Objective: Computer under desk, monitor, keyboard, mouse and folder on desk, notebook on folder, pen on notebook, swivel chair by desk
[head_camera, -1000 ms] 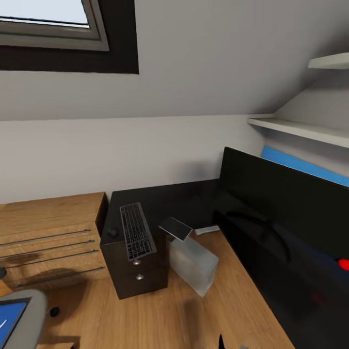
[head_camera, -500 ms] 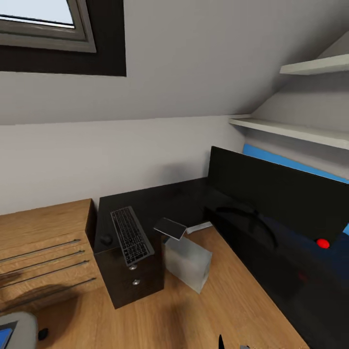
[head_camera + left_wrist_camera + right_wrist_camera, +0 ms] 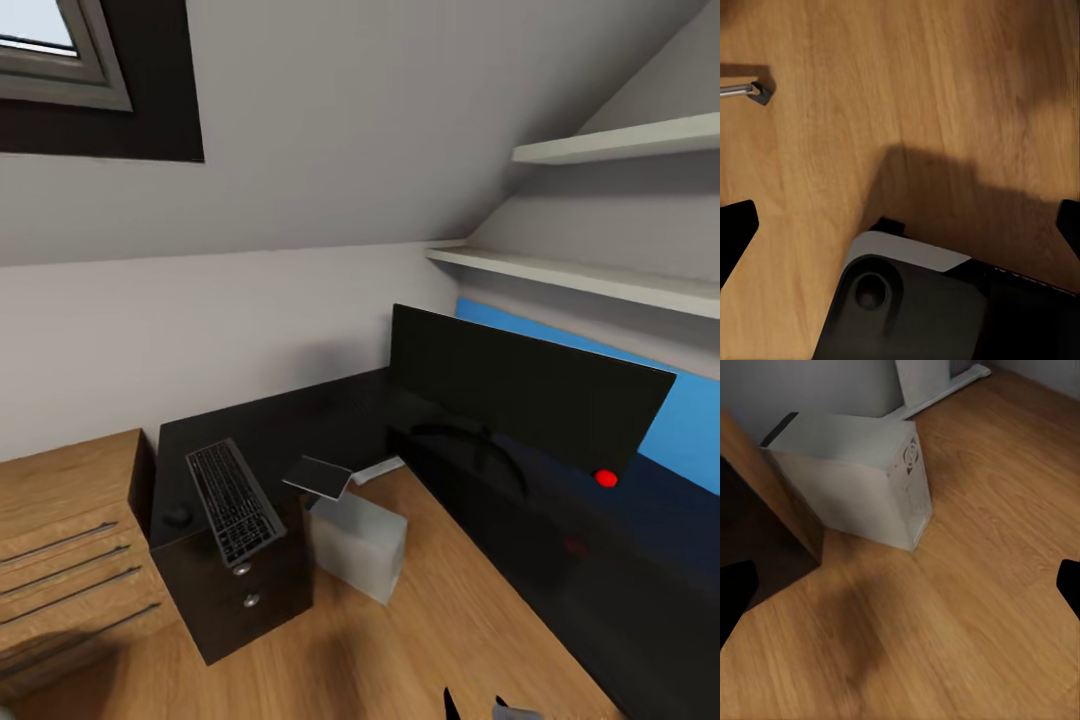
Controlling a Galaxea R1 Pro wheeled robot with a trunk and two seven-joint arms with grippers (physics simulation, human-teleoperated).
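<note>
The L-shaped black desk (image 3: 330,420) fills the corner under the sloped ceiling, w/ its blue back panel (image 3: 690,420) along the right wall and its drawer unit (image 3: 245,590) w/ round silver knobs at the near left end. The monitor (image 3: 520,385) stands on the desk's right wing, wide black screen facing the room, a red dot at its lower right corner. The light wooden chest (image 3: 65,545) w/ long bar handles sits just beside the drawer unit, on its left. The computer (image 3: 355,540), a light-grey tower, stands on the wood floor (image 3: 400,650) in the desk's inner angle, just beside the drawer unit; the right wrist cam shows it (image 3: 862,484) upright, close ahead. The keyboard (image 3: 232,500) lies on the desk top over the drawers, long side running away from me. The mouse (image 3: 178,517) sits just left of it, near the edge. Left gripper (image 3: 900,225) & right gripper (image 3: 900,581): fingertips spread wide, nothing between them, both over bare floor.
</note>
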